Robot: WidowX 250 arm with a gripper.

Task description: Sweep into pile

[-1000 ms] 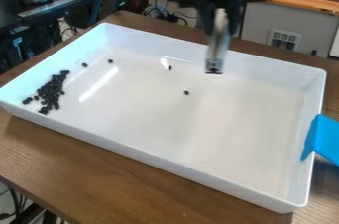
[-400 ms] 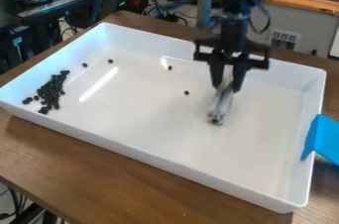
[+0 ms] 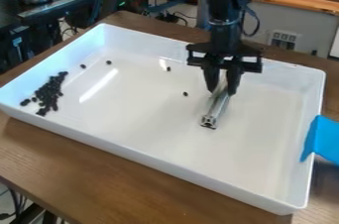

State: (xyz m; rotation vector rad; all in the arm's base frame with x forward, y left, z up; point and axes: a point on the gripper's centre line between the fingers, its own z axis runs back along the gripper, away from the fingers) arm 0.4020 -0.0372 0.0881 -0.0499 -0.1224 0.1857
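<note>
So the silvery metal rod-shaped tool (image 3: 215, 111) slants nearward and slightly left, clamped in the black two-finger gripper (image 3: 222, 90). Main clump of small dark pieces (image 3: 49, 91) sits well left of it in the white rectangular tray (image 3: 145, 160), four strays (image 3: 185, 94) farther right. I'd guess it needs leftward sweeps.

The tray (image 3: 143, 154) is white — the beans (image 3: 49, 93) black (the table (image 3: 96, 168) brown, wood-grained).
</note>
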